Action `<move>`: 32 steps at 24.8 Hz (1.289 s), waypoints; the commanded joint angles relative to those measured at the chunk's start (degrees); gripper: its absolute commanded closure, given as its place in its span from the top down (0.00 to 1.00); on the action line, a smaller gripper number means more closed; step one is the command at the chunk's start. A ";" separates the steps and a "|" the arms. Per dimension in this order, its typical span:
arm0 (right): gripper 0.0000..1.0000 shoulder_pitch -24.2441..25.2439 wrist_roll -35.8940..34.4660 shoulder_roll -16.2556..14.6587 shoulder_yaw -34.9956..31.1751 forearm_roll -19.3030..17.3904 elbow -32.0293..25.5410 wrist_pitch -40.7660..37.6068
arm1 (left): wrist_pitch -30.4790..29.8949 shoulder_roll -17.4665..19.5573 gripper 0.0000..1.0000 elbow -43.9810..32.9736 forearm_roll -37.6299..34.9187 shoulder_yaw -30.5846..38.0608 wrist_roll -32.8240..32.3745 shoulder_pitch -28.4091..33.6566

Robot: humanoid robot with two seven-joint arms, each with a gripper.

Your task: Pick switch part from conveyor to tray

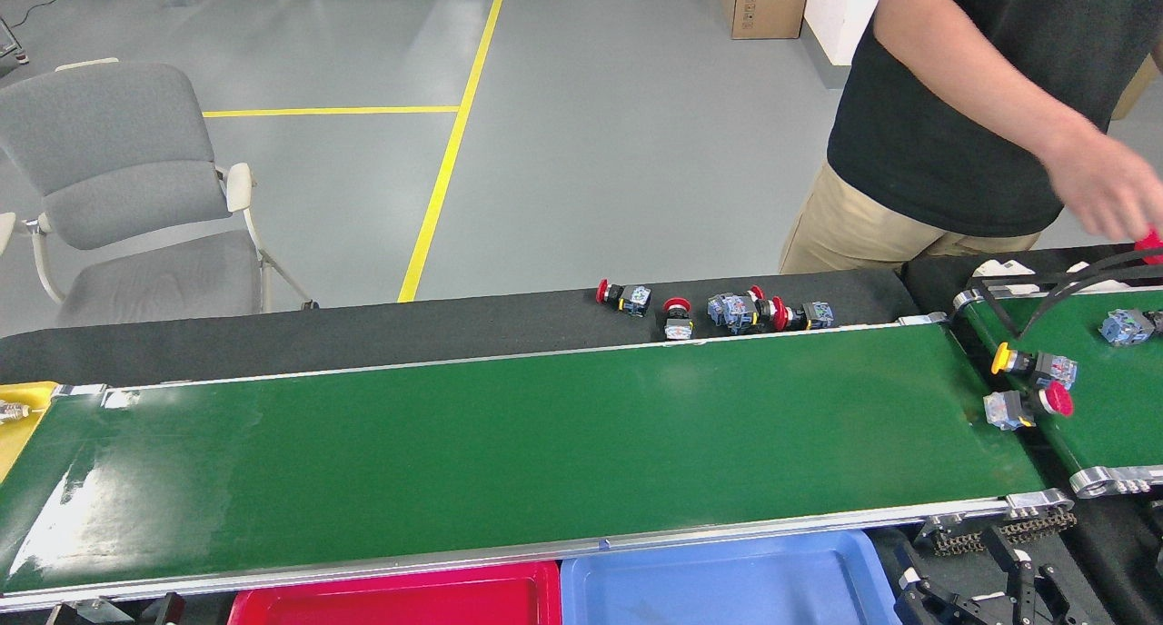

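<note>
Conveyor: the long green belt [509, 443] in front of you is bare over most of its length, with glare at its left end.
Switch parts arriving: one with a red cap [1027, 407] straddles the gap between the short angled belt [1104, 407] and the conveyor's right end; one with a yellow cap [1034, 364] sits just behind it on the angled belt; a blue-bodied one [1125, 325] lies farther up that belt.
Spare parts: a row of red-capped switches [718, 312] rests on the black strip [363, 334] beyond the far rail (off the belt, touching nothing green).
Tray: the red tray [400, 600] sits under the near rail at the bottom edge, what you can see of it empty; the blue tray [727, 580] is just beside it on the right.
Yellow tray: a corner [23, 407] shows at the left end.
Person: a blurred hand [1108, 193] reaches over the angled belt.
Your grippers: the left one is out of view; the right one appears at the bottom right, beside the blue tray, its fingers open.
Background: a grey chair [127, 189] stands on the floor, far left.
</note>
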 commanded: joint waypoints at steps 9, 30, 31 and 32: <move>0.99 -4.59 0.75 -2.05 -1.21 -0.36 3.28 1.06 | -0.06 0.51 1.00 -0.60 -0.05 0.39 0.37 -0.31; 0.28 -29.37 8.40 -4.25 10.92 0.52 26.66 15.21 | -0.15 0.60 1.00 -0.16 -0.05 0.30 0.37 -2.24; 0.20 -29.29 8.40 -4.25 11.18 0.52 26.66 15.21 | -0.23 0.60 1.00 -0.16 -0.05 0.22 0.37 -2.33; 0.10 -29.29 8.40 -4.25 12.14 0.43 26.66 15.21 | -0.15 0.43 1.00 -0.16 -0.05 0.30 0.37 -2.51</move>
